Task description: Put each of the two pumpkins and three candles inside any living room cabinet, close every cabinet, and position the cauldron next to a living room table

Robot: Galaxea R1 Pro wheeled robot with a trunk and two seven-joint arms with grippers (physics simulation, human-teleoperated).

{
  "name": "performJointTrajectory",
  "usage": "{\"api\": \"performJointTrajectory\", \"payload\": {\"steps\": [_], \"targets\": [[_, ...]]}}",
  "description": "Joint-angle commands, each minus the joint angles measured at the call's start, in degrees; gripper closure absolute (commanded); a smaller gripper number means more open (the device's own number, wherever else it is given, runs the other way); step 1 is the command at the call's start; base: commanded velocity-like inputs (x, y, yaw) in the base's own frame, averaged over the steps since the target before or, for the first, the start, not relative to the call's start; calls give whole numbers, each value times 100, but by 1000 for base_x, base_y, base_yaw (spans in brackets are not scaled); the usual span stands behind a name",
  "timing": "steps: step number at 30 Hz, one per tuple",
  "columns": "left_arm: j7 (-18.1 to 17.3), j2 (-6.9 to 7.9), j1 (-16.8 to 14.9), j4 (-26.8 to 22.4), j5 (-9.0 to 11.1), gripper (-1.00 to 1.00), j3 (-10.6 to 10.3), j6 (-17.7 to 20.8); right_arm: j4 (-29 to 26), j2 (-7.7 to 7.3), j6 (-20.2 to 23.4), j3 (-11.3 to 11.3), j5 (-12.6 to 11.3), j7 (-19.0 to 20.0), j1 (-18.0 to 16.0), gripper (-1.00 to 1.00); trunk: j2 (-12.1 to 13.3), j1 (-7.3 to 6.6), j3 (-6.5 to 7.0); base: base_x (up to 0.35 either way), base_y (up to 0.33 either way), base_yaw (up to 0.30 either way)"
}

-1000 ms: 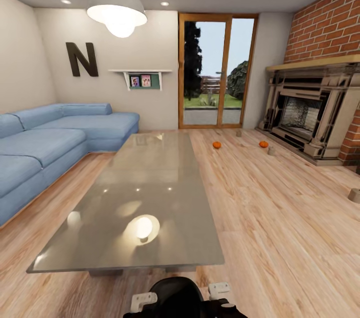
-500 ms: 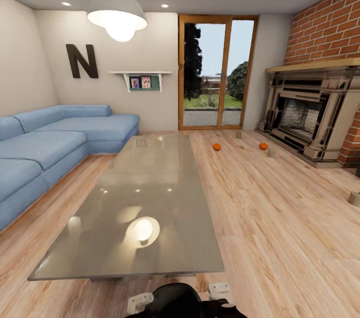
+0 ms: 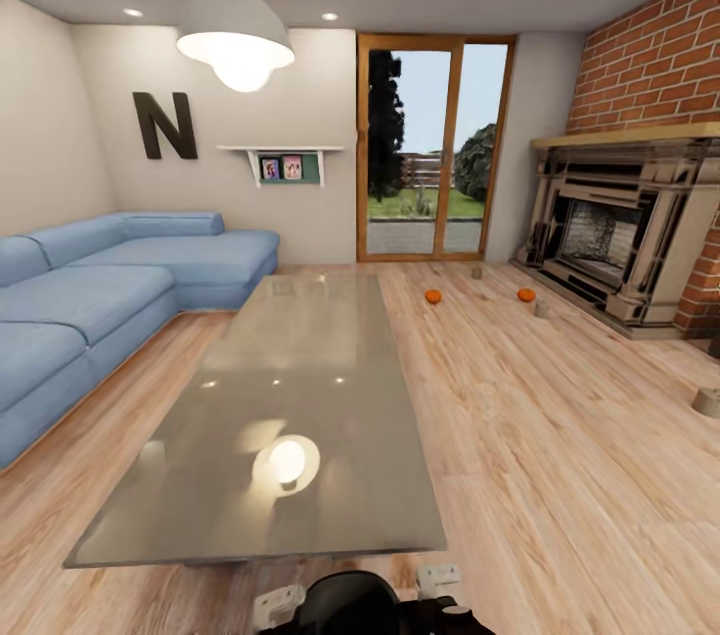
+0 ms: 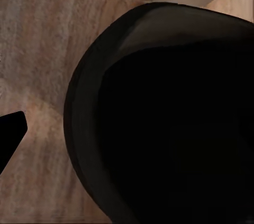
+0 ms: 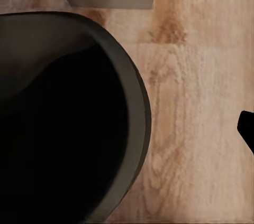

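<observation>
Pointing down: both wrists above cauldron point(image 4: 174, 129) rim; grippers' state unclear.

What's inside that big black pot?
The cauldron looks dark inside; no object shows in it. Its depths are too black to see the bottom. It sits on the wooden floor.

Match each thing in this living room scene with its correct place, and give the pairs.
Column A:
1. sofa
2. fireplace
3. pumpkins
4. pendant lamp

Column B:
a. on the wooden floor beyond the glass table
b. against the brick wall on the right
c. hanging from the ceiling above the table
d. along the left wall

Pairs: 1-d, 2-b, 3-a, 4-c
</observation>
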Motion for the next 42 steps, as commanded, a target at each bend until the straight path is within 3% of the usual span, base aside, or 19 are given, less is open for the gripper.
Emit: {"api": "performJointTrajectory", "payload": {"steps": [1, 9, 39, 42], "targets": [[-5, 3, 0, -9, 60, -100, -27, 28, -9, 0, 30, 49, -53, -36, 1, -100, 39, -26, 13, -196, 0, 0], [-7, 6, 6, -5, 57, -100, -11, 28, -3, 0, -117, 49, -53, -36, -3, -100, 360, -202, 156, -177, 0, 0], [8, 3, 8, 0, 59, -100, -42, 28, -1, 0, -225, 41, -53, -45, -2, -100, 1563, -861, 695, -330, 0, 0], [8, 3, 8, 0, 57, -100, -44, 28, -3, 0, -225, 42, -53, -42, 1, -100, 1563, -861, 695, -332, 0, 0]]}}
